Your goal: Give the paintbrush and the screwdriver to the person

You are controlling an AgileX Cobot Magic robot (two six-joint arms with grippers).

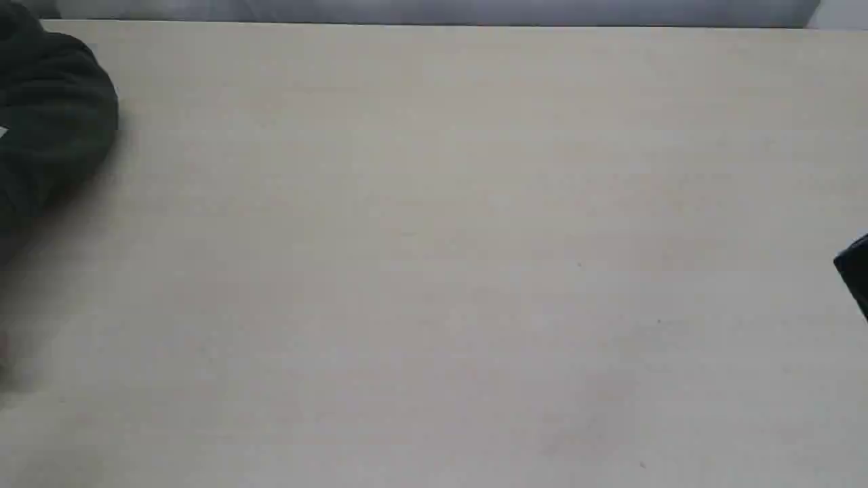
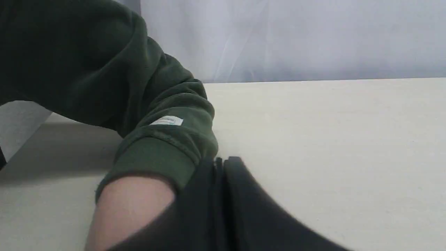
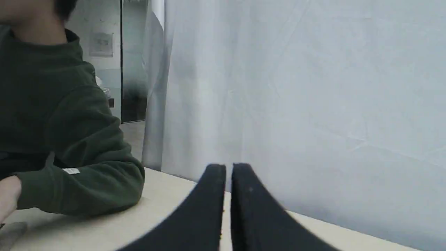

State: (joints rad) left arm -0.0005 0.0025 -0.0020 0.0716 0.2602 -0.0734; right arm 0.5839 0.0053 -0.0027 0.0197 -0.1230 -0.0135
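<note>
Neither the paintbrush nor the screwdriver shows in any view. The person's dark green sleeve (image 1: 54, 122) lies at the table's far left. In the left wrist view the sleeve (image 2: 104, 76), its white label (image 2: 167, 121) and the bare wrist (image 2: 132, 205) are right beside my left gripper (image 2: 220, 162), which is shut with nothing between its fingers. My right gripper (image 3: 228, 169) is shut too, with only a hairline gap, and holds nothing. It points toward the curtain, with the person (image 3: 62, 139) off to one side. Only a black corner of the right arm (image 1: 856, 274) enters the exterior view.
The pale table (image 1: 434, 271) fills the exterior view and carries nothing but the sleeve. A grey-white curtain (image 3: 296, 87) hangs behind the table's far edge. A blurred grey shape (image 3: 12, 233) lies on the table by the person's hand (image 3: 7, 195); I cannot tell what it is.
</note>
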